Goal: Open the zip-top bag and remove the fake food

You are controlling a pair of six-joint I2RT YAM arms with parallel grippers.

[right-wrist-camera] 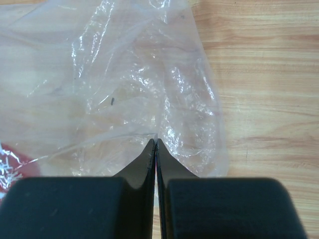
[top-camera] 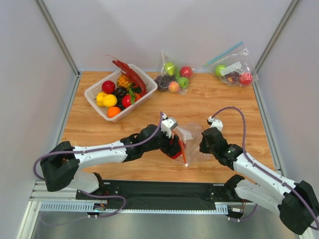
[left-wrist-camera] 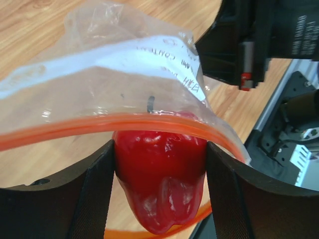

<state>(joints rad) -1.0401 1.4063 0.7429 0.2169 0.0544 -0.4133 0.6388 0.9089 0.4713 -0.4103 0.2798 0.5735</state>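
Observation:
The zip-top bag (top-camera: 193, 140) lies crumpled on the table between my two arms, its orange-red zip strip (left-wrist-camera: 99, 124) curved wide. A glossy red pepper (left-wrist-camera: 162, 179) of the fake food sits at the bag's mouth, half out past the strip. My left gripper (left-wrist-camera: 160, 185) is shut on the pepper, both fingers (left-wrist-camera: 94, 194) pressed to its sides. My right gripper (right-wrist-camera: 156, 142) is shut, pinching the bag's clear film (right-wrist-camera: 124, 89) at the far side. The dark-red lobster (top-camera: 130, 74) lies on top of the basket.
A white basket (top-camera: 94, 92) of small fruits stands at the back left. A clear bag of green apples and grapes (top-camera: 172, 77) is at the back middle, and a blue-zip bag (top-camera: 233, 69) at the back right. Grey walls close in both sides.

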